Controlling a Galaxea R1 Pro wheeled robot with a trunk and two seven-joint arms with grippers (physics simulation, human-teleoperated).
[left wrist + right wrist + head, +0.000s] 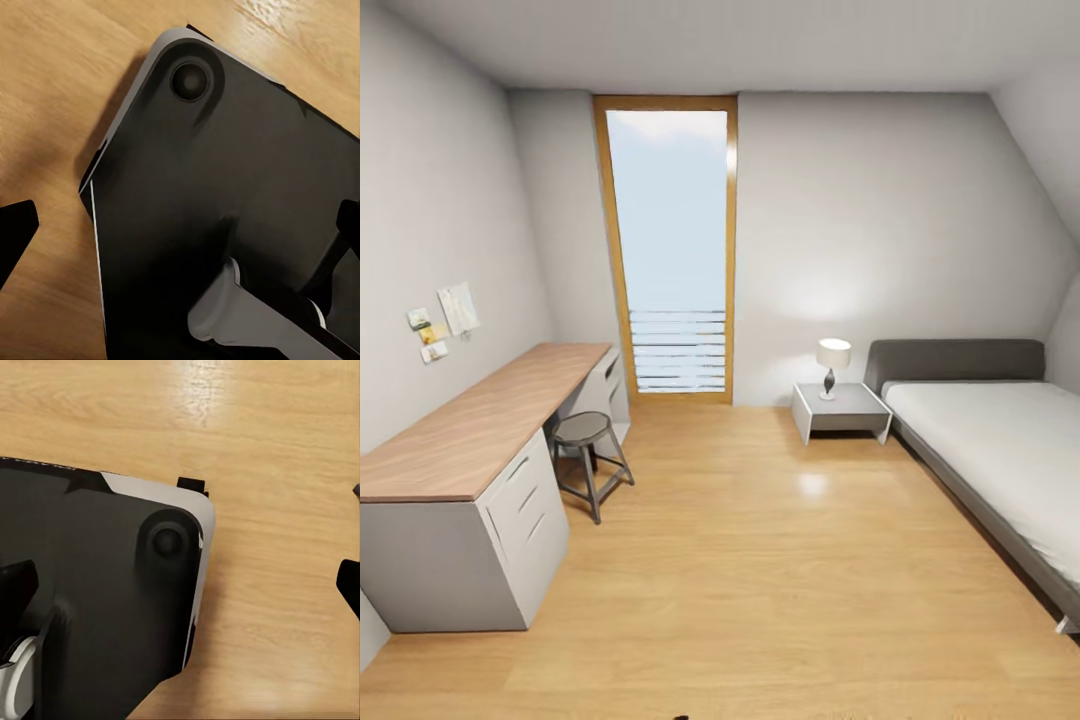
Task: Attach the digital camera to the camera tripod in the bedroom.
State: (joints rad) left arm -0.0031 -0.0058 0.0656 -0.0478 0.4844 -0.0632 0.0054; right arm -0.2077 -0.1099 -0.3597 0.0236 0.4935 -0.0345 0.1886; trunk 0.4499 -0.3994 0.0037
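Note:
I am looking into the bedroom, with its light wood floor point(760, 560) and sloped white walls. The digital camera and the camera tripod are out of view. My left gripper point(180, 232) hangs open over my own dark base point(225, 172), with its black fingertips point(15, 232) at the sides of the left wrist view and nothing between them. My right gripper point(184, 585) is likewise open above the base point(90, 570) and the floor, both fingertips point(351, 585) showing at the edges.
A long wooden desk point(470, 430) with white drawers runs along the left wall, a round stool point(585, 430) beside it. A grey-framed bed point(1000, 450) stands at the right, with a nightstand point(840, 408) and lamp point(832, 362). A tall glass door point(670, 250) is straight ahead.

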